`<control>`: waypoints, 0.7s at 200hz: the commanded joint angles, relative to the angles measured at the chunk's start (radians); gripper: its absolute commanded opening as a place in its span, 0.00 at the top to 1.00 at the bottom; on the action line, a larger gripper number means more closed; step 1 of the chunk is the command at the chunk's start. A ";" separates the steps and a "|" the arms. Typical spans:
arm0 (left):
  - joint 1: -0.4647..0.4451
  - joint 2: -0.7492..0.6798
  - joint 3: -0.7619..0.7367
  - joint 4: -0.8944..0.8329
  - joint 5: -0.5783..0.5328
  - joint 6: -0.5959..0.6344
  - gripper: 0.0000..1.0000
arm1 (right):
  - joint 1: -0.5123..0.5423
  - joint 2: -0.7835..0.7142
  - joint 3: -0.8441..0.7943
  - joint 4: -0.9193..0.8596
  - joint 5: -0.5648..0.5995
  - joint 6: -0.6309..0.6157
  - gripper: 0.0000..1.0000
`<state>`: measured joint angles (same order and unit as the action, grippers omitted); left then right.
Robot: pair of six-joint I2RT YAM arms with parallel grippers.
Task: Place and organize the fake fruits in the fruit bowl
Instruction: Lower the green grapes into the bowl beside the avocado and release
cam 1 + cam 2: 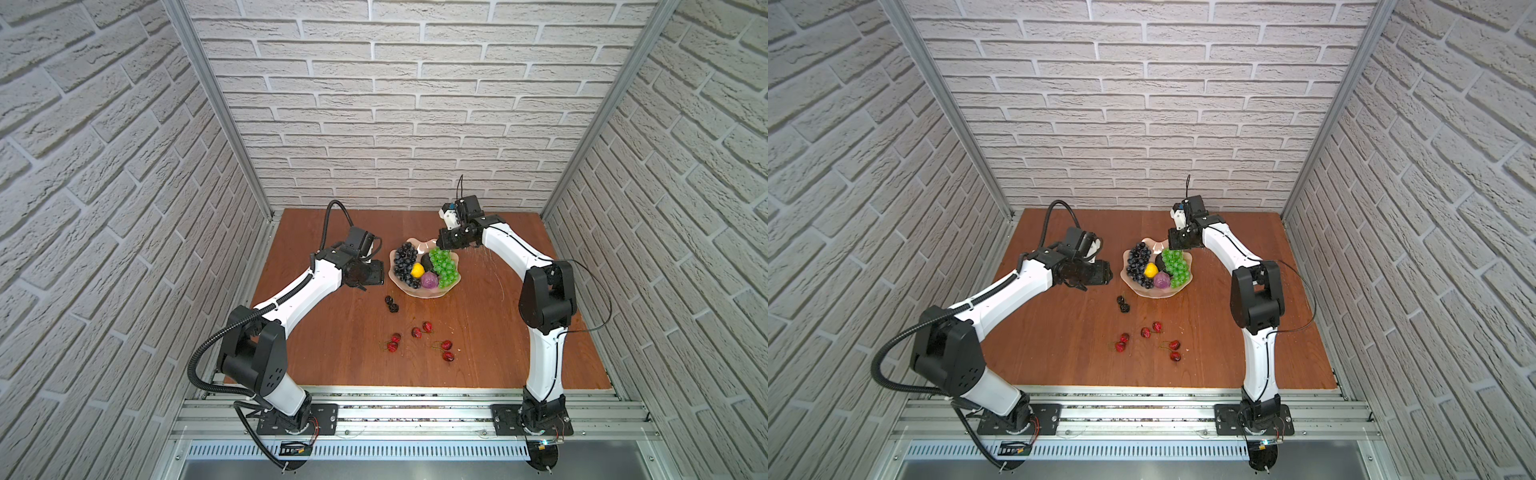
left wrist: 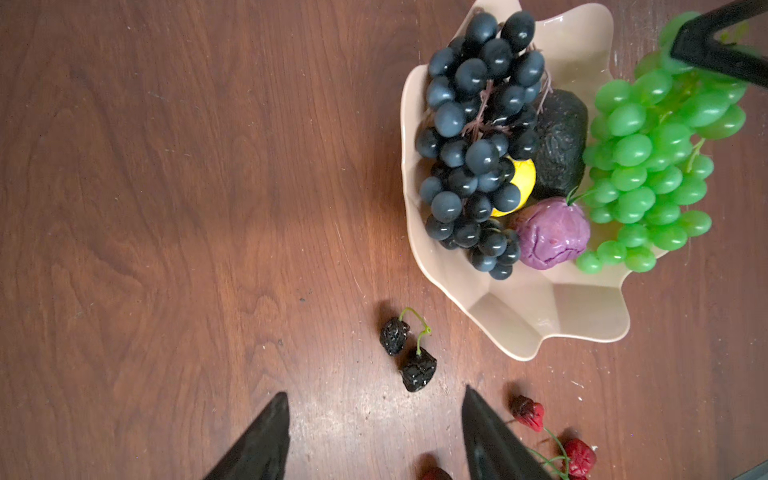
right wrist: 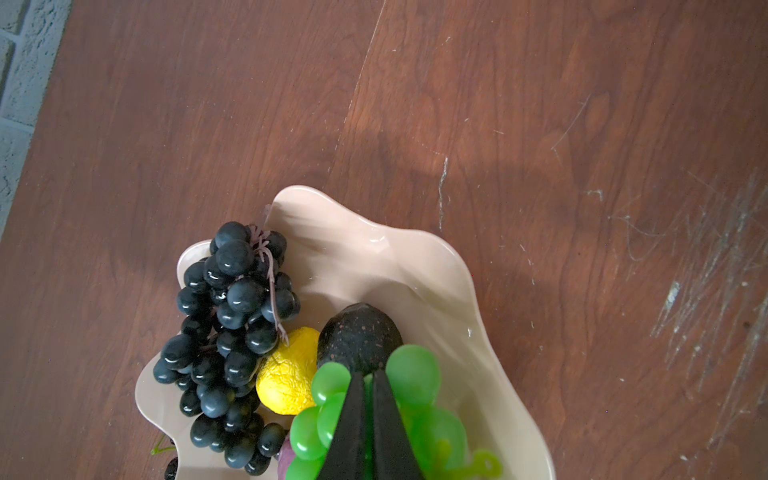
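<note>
Wooden table: right gripper pinches translucent green grapes in wavy peach bowl; left gripper gapes

Scratched brown wooden tabletop, white brick-pattern walls, aluminium base rail

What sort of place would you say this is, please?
Likely a robot test booth, not a kitchen: brick-pattern wall panels in a metal frame enclose a wooden table, with left arm and right arm bolted to a rail.
</note>
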<state>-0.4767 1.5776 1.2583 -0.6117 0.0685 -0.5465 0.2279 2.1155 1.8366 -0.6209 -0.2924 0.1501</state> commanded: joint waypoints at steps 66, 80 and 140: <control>0.010 0.002 0.032 -0.006 0.000 0.006 0.34 | 0.011 0.039 0.076 0.044 -0.080 -0.032 0.90; 0.010 0.001 0.030 -0.006 0.000 0.007 0.34 | 0.016 0.047 0.082 0.038 -0.086 -0.037 0.85; 0.009 -0.007 0.030 -0.010 -0.002 0.007 0.34 | 0.031 0.086 0.120 0.007 -0.110 -0.057 0.77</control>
<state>-0.4759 1.5780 1.2671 -0.6205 0.0685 -0.5465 0.2474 2.1796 1.9209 -0.6109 -0.3763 0.1150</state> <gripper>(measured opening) 0.661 0.214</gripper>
